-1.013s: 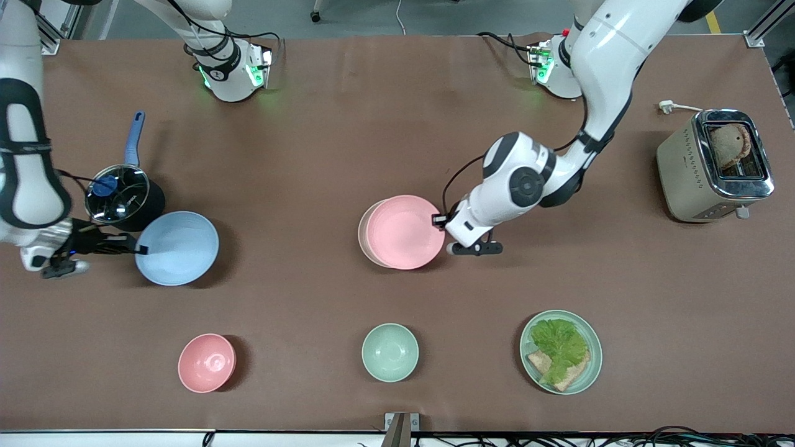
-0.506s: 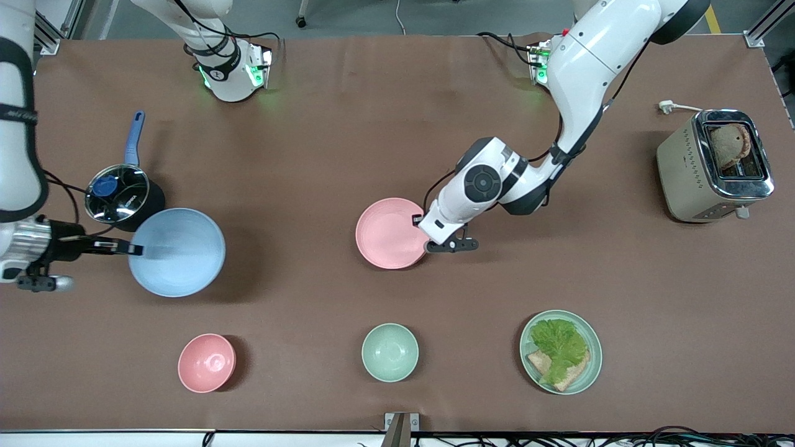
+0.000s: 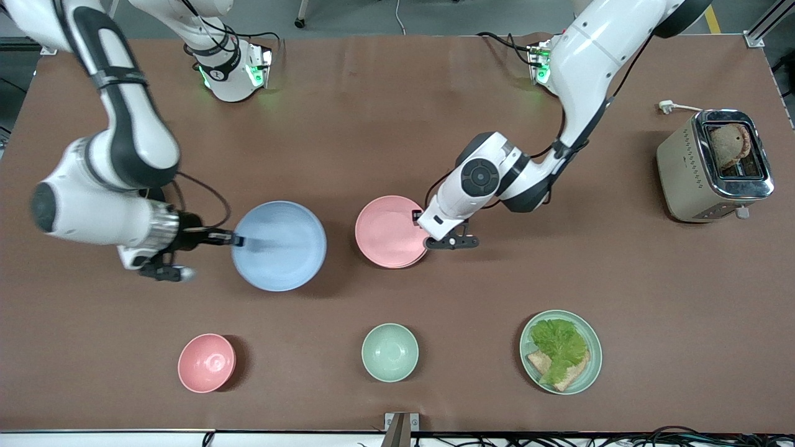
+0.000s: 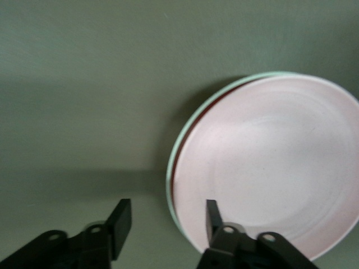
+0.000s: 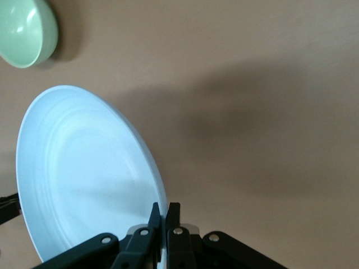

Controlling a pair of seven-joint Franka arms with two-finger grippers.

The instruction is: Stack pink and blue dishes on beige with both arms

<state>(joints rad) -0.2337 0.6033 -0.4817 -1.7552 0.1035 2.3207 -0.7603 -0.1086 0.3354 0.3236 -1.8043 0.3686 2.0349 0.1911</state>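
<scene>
The pale pink plate (image 3: 390, 231) lies on the beige plate, of which only a thin rim (image 4: 171, 168) shows beneath it. My left gripper (image 3: 420, 218) is open at the pink plate's rim (image 4: 185, 185). One finger (image 4: 212, 213) is over the plate and the other (image 4: 120, 216) is over bare table. The light blue plate (image 3: 279, 245) hangs tilted above the table beside the pink plate, toward the right arm's end. My right gripper (image 3: 239, 239) is shut on its rim (image 5: 160, 190), with the fingertips (image 5: 166, 210) pinching the edge.
Near the front edge stand a small pink bowl (image 3: 207, 363), a mint-green bowl (image 3: 390, 352) and a mint-green plate (image 3: 590, 366) with lettuce and bread. A toaster (image 3: 714, 164) with bread in it stands at the left arm's end.
My right arm has carried the blue plate from beside the pot toward the middle, close to the pink plate. The pink plate has shifted to sit squarely over the beige one.
</scene>
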